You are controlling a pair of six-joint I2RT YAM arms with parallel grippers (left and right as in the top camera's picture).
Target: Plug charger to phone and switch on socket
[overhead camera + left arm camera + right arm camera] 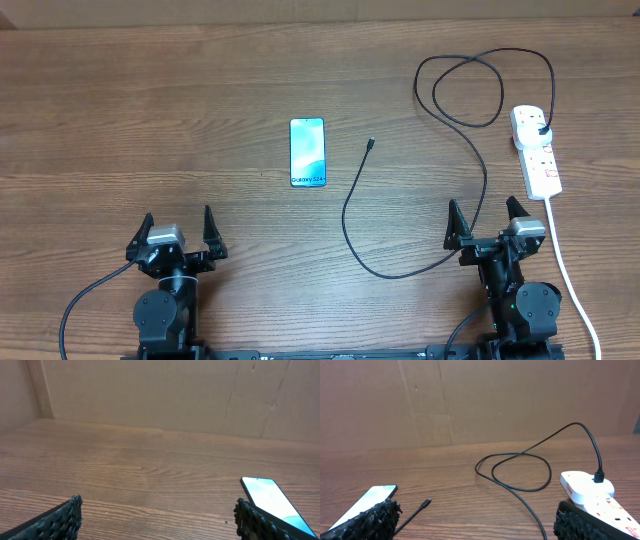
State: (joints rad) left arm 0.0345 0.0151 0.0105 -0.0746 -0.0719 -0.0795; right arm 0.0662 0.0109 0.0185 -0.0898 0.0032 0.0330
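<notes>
The phone (pixel 307 152) lies flat mid-table, screen lit blue-teal; it also shows in the left wrist view (pixel 272 500) and the right wrist view (pixel 367 500). The black charger cable (pixel 470 190) loops across the right side. Its small tip (pixel 371 143) lies free right of the phone, also in the right wrist view (pixel 426 503). Its black plug (pixel 542 130) sits in the white socket strip (pixel 537 152), seen too in the right wrist view (pixel 587 489). My left gripper (pixel 179 232) and right gripper (pixel 487 222) are both open and empty near the front edge.
The strip's thick white cord (pixel 570 275) runs from it toward the front right edge, passing right of my right arm. A cardboard wall (pixel 150 395) stands behind the wooden table (pixel 150 120).
</notes>
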